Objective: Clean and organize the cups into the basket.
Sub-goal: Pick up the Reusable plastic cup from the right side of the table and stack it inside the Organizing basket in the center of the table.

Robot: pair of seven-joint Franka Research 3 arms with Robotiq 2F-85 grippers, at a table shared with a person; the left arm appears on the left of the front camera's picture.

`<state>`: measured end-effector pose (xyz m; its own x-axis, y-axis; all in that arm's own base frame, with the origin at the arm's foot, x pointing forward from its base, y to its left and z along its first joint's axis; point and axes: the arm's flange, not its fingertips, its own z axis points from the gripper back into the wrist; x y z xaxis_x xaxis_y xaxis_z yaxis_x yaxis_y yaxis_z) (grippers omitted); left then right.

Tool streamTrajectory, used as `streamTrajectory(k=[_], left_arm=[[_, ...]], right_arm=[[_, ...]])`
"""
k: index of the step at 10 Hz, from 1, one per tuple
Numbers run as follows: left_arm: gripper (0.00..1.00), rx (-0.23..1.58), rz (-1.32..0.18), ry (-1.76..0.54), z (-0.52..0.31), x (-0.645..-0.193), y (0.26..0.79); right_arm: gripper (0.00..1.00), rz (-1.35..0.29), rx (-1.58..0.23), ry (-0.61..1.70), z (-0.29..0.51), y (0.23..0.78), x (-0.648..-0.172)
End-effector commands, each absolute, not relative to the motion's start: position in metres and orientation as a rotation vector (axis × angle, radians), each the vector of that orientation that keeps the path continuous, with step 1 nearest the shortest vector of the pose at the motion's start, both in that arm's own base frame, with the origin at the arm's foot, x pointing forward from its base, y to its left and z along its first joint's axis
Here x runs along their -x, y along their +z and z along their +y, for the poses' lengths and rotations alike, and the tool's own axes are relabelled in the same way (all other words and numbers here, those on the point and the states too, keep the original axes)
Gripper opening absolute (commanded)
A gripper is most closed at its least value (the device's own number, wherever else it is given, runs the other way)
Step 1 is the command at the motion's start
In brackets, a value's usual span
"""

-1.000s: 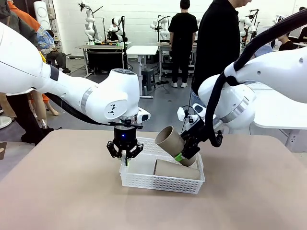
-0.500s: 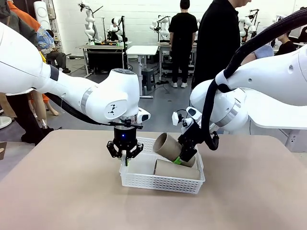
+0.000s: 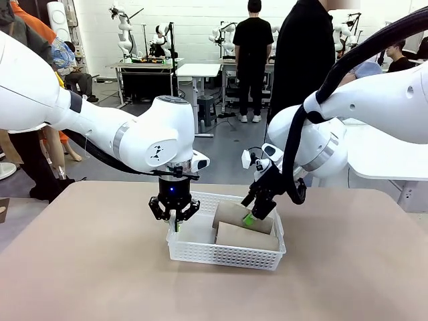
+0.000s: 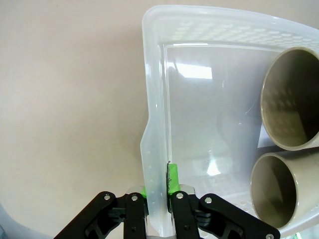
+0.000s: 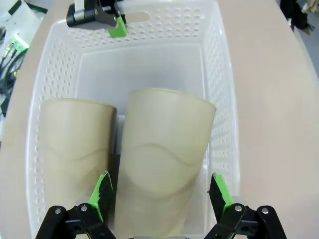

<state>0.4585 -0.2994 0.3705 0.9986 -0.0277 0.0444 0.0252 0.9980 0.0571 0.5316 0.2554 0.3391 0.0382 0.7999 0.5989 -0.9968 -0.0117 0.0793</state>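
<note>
On the bench (image 3: 80, 267), the white lattice basket (image 3: 224, 257) is clamped at its left end wall by the left gripper (image 4: 158, 184), probably to steady it. Inside, one kraft cup (image 5: 77, 144) lies flat beside a second kraft cup (image 5: 164, 149), which the right gripper (image 5: 160, 191) straddles with jaws spread, holding nothing.

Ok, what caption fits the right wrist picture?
Open right gripper over two tall brown paper cups lying side by side in a white plastic lattice basket.

Beige matte worktop (image 3: 80, 267) in front, grey floor (image 3: 227, 144) behind, white rear wall (image 3: 194, 20), a white table (image 3: 198, 69) at mid-room, two persons in black (image 3: 304, 67) standing, lighting even throughout.
</note>
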Motion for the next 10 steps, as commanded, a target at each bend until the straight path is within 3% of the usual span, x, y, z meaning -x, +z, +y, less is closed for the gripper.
streamTrajectory(k=[1, 6, 10], left_arm=[[0.0, -0.059, -0.051, -0.022, -0.3, -0.458, 0.373], [0.0, -0.059, -0.051, -0.022, -0.3, -0.458, 0.373], [0.0, -0.059, -0.051, -0.022, -0.3, -0.458, 0.373]], right_arm=[[1.0, -0.515, -0.699, 1.462, 0.234, 0.364, -0.527], [1.0, -0.962, -1.09, 1.368, 0.057, 0.445, -0.472], [1.0, -1.242, -1.102, 1.166, -0.095, 0.429, -0.436]])
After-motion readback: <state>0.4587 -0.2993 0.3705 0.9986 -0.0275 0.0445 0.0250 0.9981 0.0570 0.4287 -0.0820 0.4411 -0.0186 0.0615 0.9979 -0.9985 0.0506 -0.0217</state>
